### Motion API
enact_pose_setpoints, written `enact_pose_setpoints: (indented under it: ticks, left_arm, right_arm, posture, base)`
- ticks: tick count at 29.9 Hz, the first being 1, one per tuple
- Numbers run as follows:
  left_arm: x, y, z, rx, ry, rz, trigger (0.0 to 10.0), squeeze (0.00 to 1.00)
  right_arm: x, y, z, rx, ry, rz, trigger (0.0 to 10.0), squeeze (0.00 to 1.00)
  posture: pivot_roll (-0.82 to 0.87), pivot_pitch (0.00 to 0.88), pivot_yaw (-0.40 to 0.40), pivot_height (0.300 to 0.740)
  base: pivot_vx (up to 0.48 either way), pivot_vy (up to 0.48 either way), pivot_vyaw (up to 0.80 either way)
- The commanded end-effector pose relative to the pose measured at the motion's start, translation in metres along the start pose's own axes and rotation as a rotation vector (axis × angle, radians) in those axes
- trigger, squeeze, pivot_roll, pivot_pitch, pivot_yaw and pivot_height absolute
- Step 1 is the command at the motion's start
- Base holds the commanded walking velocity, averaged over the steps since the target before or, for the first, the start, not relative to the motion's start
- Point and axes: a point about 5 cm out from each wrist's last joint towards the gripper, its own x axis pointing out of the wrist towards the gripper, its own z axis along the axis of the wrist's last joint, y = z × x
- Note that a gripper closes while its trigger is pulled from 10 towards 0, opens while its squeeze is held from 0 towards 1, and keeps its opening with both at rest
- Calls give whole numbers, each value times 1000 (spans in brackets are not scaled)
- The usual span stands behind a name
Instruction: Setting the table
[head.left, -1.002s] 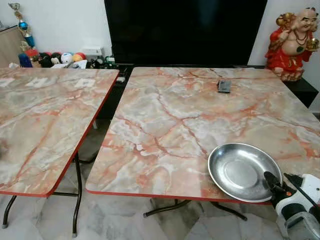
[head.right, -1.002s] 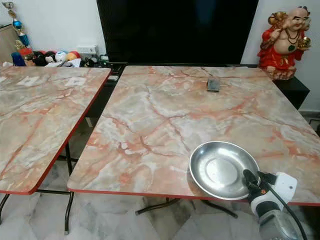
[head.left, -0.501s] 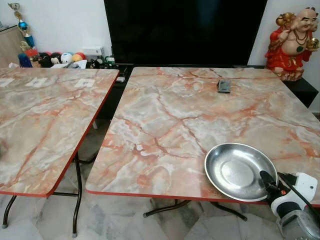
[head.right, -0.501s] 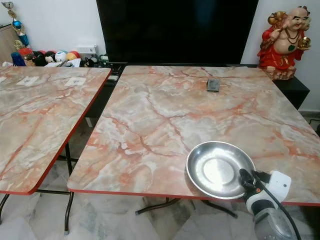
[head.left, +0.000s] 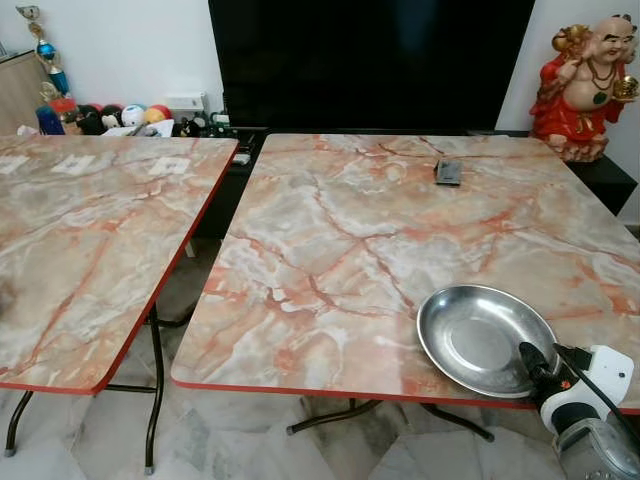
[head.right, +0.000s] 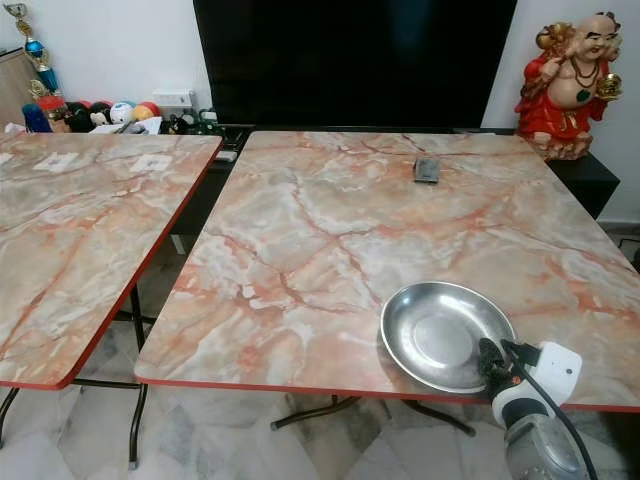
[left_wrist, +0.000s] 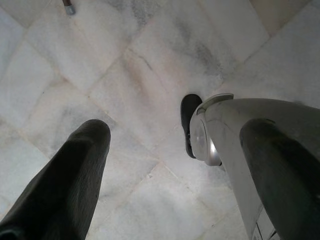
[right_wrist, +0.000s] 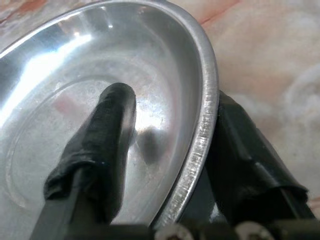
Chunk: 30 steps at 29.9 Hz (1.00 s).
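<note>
Meanwhile, a shallow steel plate (head.left: 483, 338) sits near the middle of the front edge of the marble-patterned worktop (head.left: 340, 250), its rim nipped by the robot's right pincer (head.left: 537, 368), one black finger (right_wrist: 102, 145) lying inside the dish and the other under the rim on the outside, so the pincer is clamped on the plate's near edge. The plate looks to be resting on the surface or hovering just above it; which of the two cannot be told from these views. Judged from the task, the step in hand is placing the plate as a setting, and doing it well seems to call for keeping the dish level, settling its base fully on the worktop clear of the red front edge, and only then parting the fingers and drawing straight back so the lower finger does not drag or tip the rim. A thin-rim hold on smooth metal is likely to slip if the wrist twists. Farther back on the same worktop lies a small dark object (head.left: 448, 172), well apart from the plate. A second marbled table (head.left: 90, 230) stands to the left, with a dark screen (head.left: 370, 60) and a red figurine (head.left: 585, 85) behind. The left pincer (left_wrist: 165, 165) hangs idle over the pale tiled floor (left_wrist: 145, 65), its fingers spread and holding nothing.
</note>
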Motion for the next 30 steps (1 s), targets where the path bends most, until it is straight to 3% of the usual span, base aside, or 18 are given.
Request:
enact_pose_setpoints:
  ticks: [1, 15, 17, 18, 19, 21, 24, 30]
  left_arm:
    - [-2, -4, -12, 20, 47, -21, 10000, 0]
    - [-2, -4, -10, 13, 45, -23, 10000, 0]
    - [-2, -5, -9, 9, 43, -22, 10000, 0]
    - [-2, -5, -9, 8, 43, -21, 10000, 0]
    - [-2, -5, -9, 6, 41, -21, 10000, 0]
    - [-1, -5, -9, 5, 41, -20, 10000, 0]
    - [-1, -5, -8, 5, 40, -22, 10000, 0]
    - [-1, -5, -8, 4, 38, -24, 10000, 0]
  right_arm:
    - [3, 4, 2, -1, -13, 4, 10000, 584]
    - [0, 12, 6, 3, -38, 15, 10000, 553]
    - [-1, 14, 7, 0, -44, 11, 10000, 502]
    - [-2, 14, 8, -2, -54, 5, 10000, 357]
    - [-4, 13, 10, -1, -75, -6, 10000, 12]
    - [-5, 14, 12, 0, -89, -10, 10000, 0]
    - [-13, 18, 29, 5, -228, 4, 10000, 0]
    - [-15, 19, 40, 35, -299, -11, 10000, 0]
  posture:
    - [-37, 0, 3, 740]
    - [-41, 0, -3, 740]
    - [-39, 0, -5, 740]
    - [-39, 0, -5, 740]
    - [-39, 0, -6, 740]
    - [-40, 0, -6, 740]
    - [-51, 0, 0, 740]
    - [-46, 0, -5, 740]
  base:
    - [0, 0, 0]
    - [0, 0, 0]
    - [0, 0, 0]
    - [0, 0, 0]
    - [0, 0, 0]
    - [0, 0, 0]
    - [0, 0, 0]
    - [0, 0, 0]
